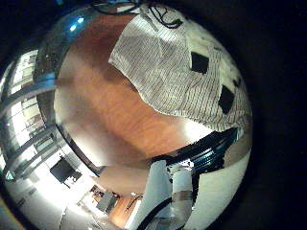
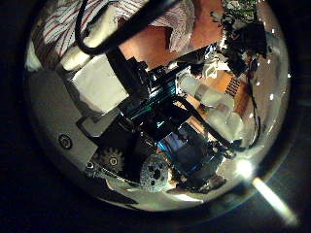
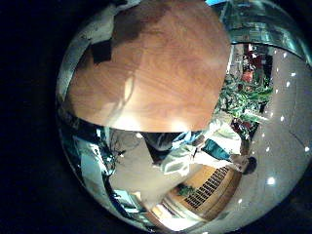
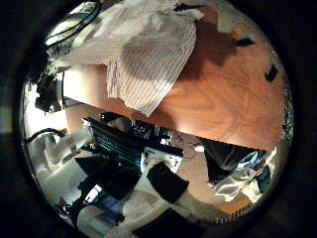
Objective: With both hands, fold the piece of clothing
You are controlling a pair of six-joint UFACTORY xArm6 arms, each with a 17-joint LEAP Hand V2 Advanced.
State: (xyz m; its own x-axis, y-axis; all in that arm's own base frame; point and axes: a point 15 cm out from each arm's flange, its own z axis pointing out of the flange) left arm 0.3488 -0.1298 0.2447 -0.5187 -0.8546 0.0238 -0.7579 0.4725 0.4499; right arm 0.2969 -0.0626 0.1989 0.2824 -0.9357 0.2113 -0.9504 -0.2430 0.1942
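The striped garment (image 1: pixel 182 67) lies on the wooden table (image 1: pixel 101 105), bunched rather than flat. In the left little finger side palm view it covers the far part of the tabletop, with its hem running unevenly across the wood and two black pads of the left hand's fingers lying on the cloth. In the right thumb side palm view the same garment (image 4: pixel 149 55) shows as a crumpled heap at one end of the table (image 4: pixel 223 94), with one pointed flap reaching out over the bare wood; the small dark marks (image 4: pixel 270 72) over the table are the black pads on the right hand's fingers.

The left hand (image 2: pixel 165 126) fills most of the left thumb side palm view with its black, white and geared parts. Its fingers (image 2: pixel 219 102) reach out over the table edge, loosely bent, and nothing lies between them; the striped cloth (image 2: pixel 68 24) is under them, touched. The hand holds nothing, its fingers relaxed and apart.

The right hand (image 4: pixel 114 164) shows its pale thumb with black pads at the bottom of the right thumb side palm view, off the table's side, and its fingers at the upper right. Whether its fingers are spread or curled cannot be told. The right little finger side palm view shows mostly bare table (image 3: pixel 156 78), far from the palm.
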